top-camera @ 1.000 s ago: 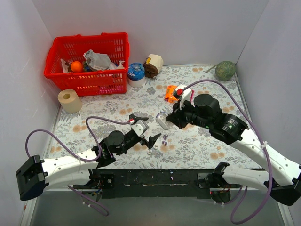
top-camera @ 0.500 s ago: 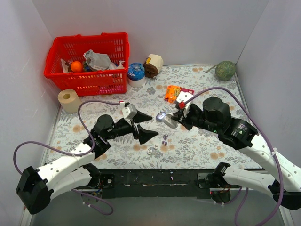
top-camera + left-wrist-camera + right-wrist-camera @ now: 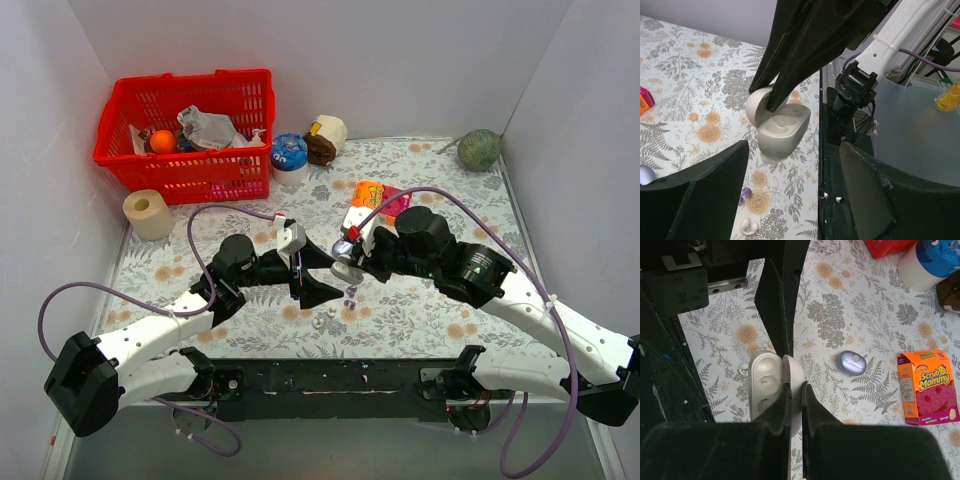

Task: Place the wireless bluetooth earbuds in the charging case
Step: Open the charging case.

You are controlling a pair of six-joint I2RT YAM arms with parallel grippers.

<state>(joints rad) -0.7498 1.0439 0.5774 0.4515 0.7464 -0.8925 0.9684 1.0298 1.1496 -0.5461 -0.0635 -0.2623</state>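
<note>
Right gripper [image 3: 348,262] shifted left with white case [image 3: 765,385], closing on left gripper [image 3: 325,273]. Right fingers pinch case's open lid. Left fingers spread wide just left of case, holding nothing. White earbuds [image 3: 318,322], purple earbuds [image 3: 350,293] on tablecloth [image 3: 430,300] just nearside of case. Purple case [image 3: 851,362] just beyond.

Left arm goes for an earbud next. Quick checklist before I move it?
1. White case open, nothing in it: ok.
2. Right gripper shut on the lid, steadying the case: ok.
3. Left gripper open and empty: ok.
4. White earbud lying loose below the case, nothing on it: ok.
5. Purple earbud close beside it, risk of grabbing the wrong one: not ok.
6. Case resting on the table or lifted: lifted.
</note>
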